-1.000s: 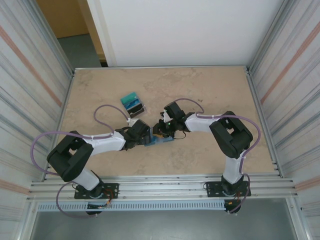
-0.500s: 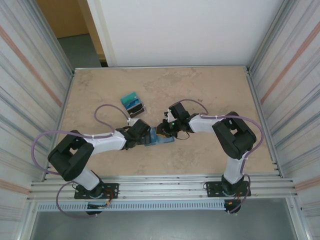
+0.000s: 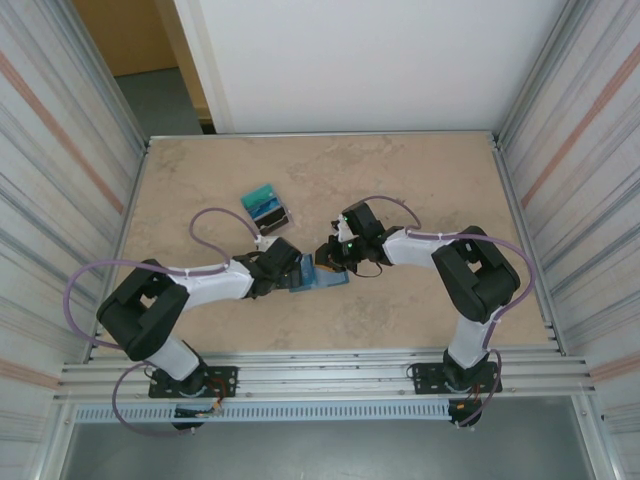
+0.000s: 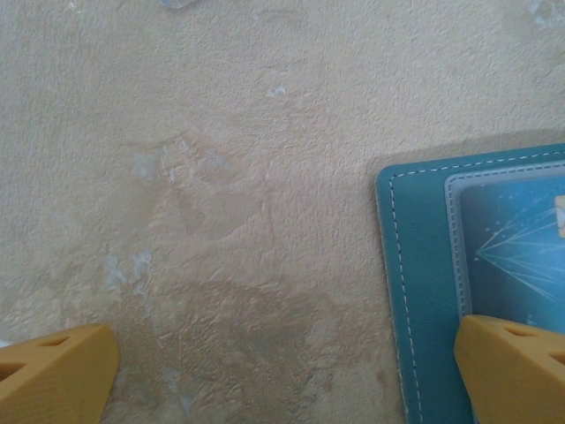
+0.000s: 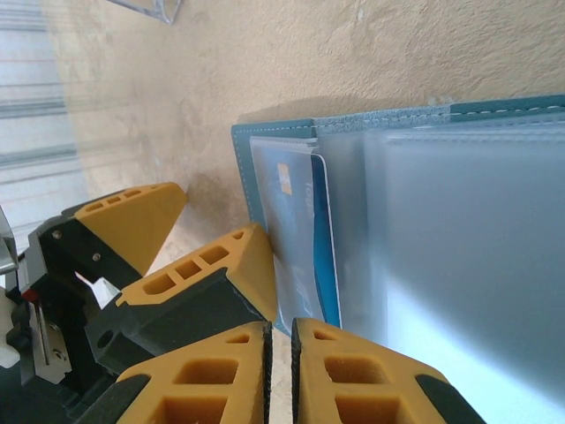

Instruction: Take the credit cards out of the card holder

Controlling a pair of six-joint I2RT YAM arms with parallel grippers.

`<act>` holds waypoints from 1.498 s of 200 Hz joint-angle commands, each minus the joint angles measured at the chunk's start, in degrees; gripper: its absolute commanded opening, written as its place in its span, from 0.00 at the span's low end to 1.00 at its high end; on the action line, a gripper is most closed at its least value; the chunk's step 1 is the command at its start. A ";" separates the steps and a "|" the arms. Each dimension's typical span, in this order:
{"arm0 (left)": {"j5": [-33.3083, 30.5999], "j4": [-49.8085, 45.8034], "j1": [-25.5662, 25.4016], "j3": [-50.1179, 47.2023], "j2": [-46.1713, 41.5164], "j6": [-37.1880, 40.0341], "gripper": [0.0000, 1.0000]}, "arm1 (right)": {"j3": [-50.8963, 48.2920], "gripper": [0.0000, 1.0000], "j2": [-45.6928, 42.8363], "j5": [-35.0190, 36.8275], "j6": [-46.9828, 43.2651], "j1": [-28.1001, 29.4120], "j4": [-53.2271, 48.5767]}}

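Note:
The slate-blue card holder point(image 3: 322, 279) lies open on the table between both grippers. In the left wrist view its stitched corner point(image 4: 422, 283) shows a blue credit card point(image 4: 516, 238) in a slot. My left gripper point(image 4: 282, 343) is wide open, one finger on bare table and the other fingertip point(image 4: 508, 367) resting on the holder's edge. My right gripper point(image 5: 281, 334) is shut, with nothing visible between its pads, at the holder's near edge by that blue card point(image 5: 305, 234) and the frosted clear sleeves point(image 5: 459, 265). A clear plastic box of teal and dark things lies apart, further back on the left.
The two grippers point(image 3: 293, 268) point(image 3: 324, 260) almost touch over the holder. A clear plastic edge point(image 5: 146, 7) lies on the table beyond the holder. Ribbed metal walls point(image 3: 60, 150) flank the table, and a rail point(image 3: 320, 375) runs along its near edge.
The right wrist has shifted slightly to the right and nearer. The left arm and the plastic box have hardly moved.

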 commanded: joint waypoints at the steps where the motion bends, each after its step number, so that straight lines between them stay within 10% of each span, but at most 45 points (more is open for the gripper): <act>1: 1.22 -4.24 -0.48 -0.32 2.46 -1.00 0.99 | -0.77 0.16 -0.58 -0.85 1.16 -0.48 0.63; 299: 1.69 -4.22 -0.48 0.05 3.01 -1.04 0.99 | 4.35 0.07 7.49 -0.26 -1.03 1.61 -1.68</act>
